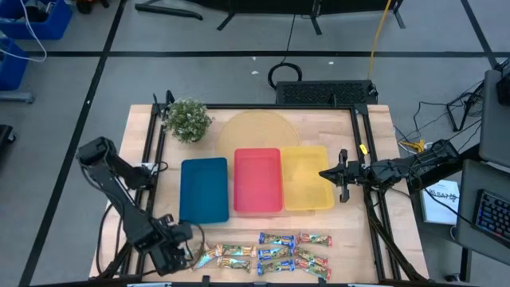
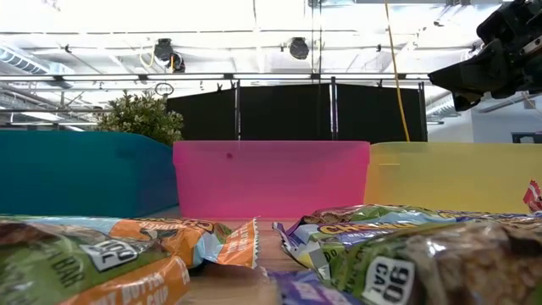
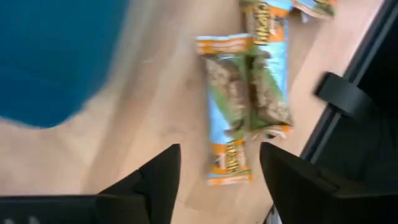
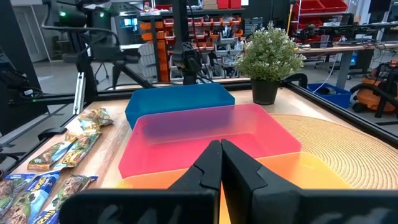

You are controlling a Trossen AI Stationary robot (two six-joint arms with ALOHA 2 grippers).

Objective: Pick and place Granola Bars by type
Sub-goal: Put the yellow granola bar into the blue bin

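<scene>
Over the Granola Bars point(image 3: 239, 106), left gripper point(image 3: 219, 171) hovers open.

L arm bent low at near-left corner, pincer point(image 1: 182, 253) fingers apart. R arm stretched in from right, pincer point(image 1: 341, 175) fingers together.

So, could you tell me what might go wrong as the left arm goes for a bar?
1. The open left hand hovers over two bars lying side by side and touching; it may catch both.
2. The blue tray sits close by; the arm could nudge it.
3. The right hand, shut, hangs over the yellow tray.
</scene>
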